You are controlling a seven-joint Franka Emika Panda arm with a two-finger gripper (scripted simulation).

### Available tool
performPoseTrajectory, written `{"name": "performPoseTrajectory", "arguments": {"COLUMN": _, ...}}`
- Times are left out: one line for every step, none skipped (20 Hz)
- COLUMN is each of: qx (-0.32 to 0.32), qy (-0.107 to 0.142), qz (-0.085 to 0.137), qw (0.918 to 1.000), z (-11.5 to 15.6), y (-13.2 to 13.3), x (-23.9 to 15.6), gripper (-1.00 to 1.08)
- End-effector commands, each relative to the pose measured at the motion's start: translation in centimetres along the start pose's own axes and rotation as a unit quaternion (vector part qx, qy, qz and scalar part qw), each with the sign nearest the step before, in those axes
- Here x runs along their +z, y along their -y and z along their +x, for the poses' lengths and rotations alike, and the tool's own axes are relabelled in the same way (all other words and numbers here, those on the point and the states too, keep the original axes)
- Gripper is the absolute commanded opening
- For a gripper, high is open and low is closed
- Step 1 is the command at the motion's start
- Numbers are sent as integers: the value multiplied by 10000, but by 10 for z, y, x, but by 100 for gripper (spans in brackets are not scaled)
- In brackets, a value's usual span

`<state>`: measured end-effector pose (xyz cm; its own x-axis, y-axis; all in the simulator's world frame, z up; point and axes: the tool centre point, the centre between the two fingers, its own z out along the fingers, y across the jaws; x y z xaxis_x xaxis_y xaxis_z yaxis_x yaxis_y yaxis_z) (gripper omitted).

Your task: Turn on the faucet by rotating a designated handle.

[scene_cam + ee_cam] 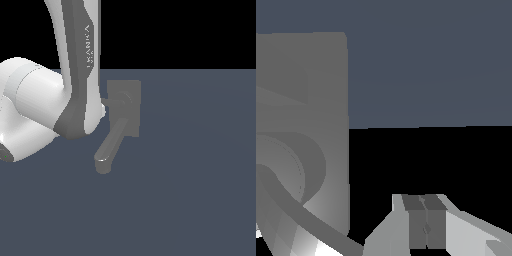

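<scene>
The floor (190, 200) is a flat, matte slate-blue plane with no seams or markings; it meets a plain black backdrop at a straight horizon; there is no wall texture or furniture to be seen.

The faucet (131, 107) is uniform matte grey; its rectangular base block stands upright near the centre of the exterior view, just beside the arm on the exterior view's right; a round hub sits on the block's face; the thick rounded spout (111, 145) slopes down from the block toward the exterior view's lower left and ends in a blunt downturned tip above the floor.

The handle (311, 220) shows in the wrist view as a thin grey rod curving away from the round hub; in the exterior view it is mostly hidden behind the arm.

The robot arm (75, 65) is glossy white with dark grey panels, smooth and rounded; it stands just beside the block on the exterior view's left.

The gripper (423, 220) appears only in the wrist view; its two dark grey pads (413, 222) sit pressed together with no gap and nothing between them; it lies just beside the handle, and I cannot tell whether they touch.
</scene>
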<state>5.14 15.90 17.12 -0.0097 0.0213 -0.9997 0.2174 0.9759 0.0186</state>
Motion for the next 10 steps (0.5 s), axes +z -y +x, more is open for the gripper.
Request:
{"name": "performPoseTrajectory", "arguments": {"qx": 4, "qy": 27, "qz": -14, "qw": 10000, "z": -6, "y": -1, "x": 0, "gripper": -100}}
{"name": "performPoseTrajectory", "arguments": {"qx": 5, "qy": 29, "qz": -15, "qw": 10000, "z": -9, "y": 0, "x": 0, "gripper": -100}}
{"name": "performPoseTrajectory", "arguments": {"qx": 6, "qy": 30, "qz": -16, "qw": 10000, "z": -13, "y": 1, "x": 0, "gripper": -100}}
{"name": "performPoseTrajectory", "arguments": {"qx": 7, "qy": 32, "qz": -17, "qw": 10000, "z": -17, "y": 2, "x": 0, "gripper": -100}}
{"name": "performPoseTrajectory", "arguments": {"qx": 9, "qy": 35, "qz": -19, "qw": 10000, "z": -21, "y": 3, "x": 0, "gripper": -100}}
{"name": "performPoseTrajectory", "arguments": {"qx": 10, "qy": 37, "qz": -20, "qw": 10000, "z": -25, "y": 4, "x": 0, "gripper": -100}}
{"name": "performPoseTrajectory", "arguments": {"qx": 11, "qy": 39, "qz": -21, "qw": 10000, "z": -28, "y": 5, "x": 0, "gripper": -100}}
{"name": "performPoseTrajectory", "arguments": {"qx": 12, "qy": 41, "qz": -23, "qw": 10000, "z": -32, "y": 6, "x": 0, "gripper": -100}}
{"name": "performPoseTrajectory", "arguments": {"qx": 13, "qy": 43, "qz": -24, "qw": 10000, "z": -36, "y": 7, "x": 0, "gripper": -100}}
{"name": "performPoseTrajectory", "arguments": {"qx": 14, "qy": 45, "qz": -25, "qw": 10000, "z": -40, "y": 8, "x": 0, "gripper": -100}}
